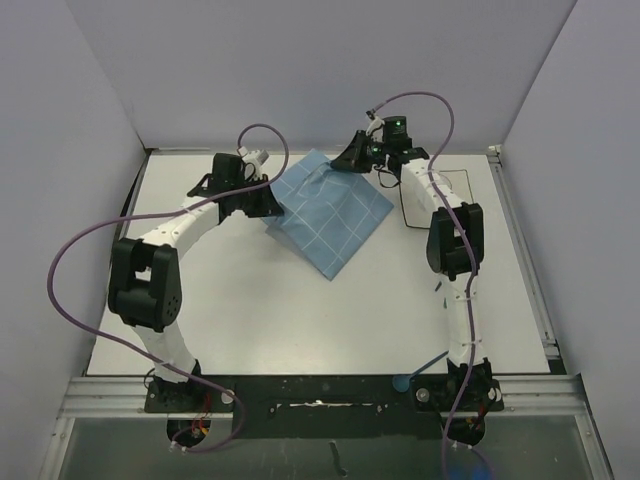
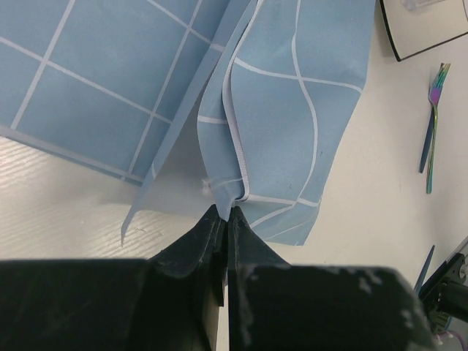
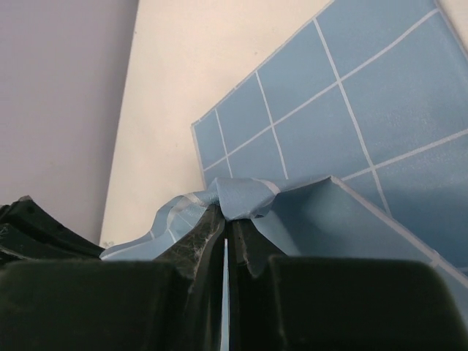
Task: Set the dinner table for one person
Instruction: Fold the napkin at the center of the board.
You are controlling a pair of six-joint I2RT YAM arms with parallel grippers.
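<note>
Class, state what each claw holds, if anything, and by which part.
Both hold the blue grid placemat: the left claw pinches a folded edge, the right claw a crumpled far edge.

White dinner table [image 1: 300, 320] carrying a place setting
A blue grid placemat [image 1: 335, 215] is lying skewed and rumpled near its far edge; a dark-rimmed plate [image 2: 431, 33] and a fork [image 2: 433, 124] are sitting beside it

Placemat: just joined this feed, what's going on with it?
Both arms are handling the blue grid placemat. The left gripper is shut on its bunched left edge, and the right gripper is shut on a crumpled far edge. The mat sits skewed and creased toward the far side of the dinner table, not laid flat. A white plate lies to its right, with a fork nearby.
</note>
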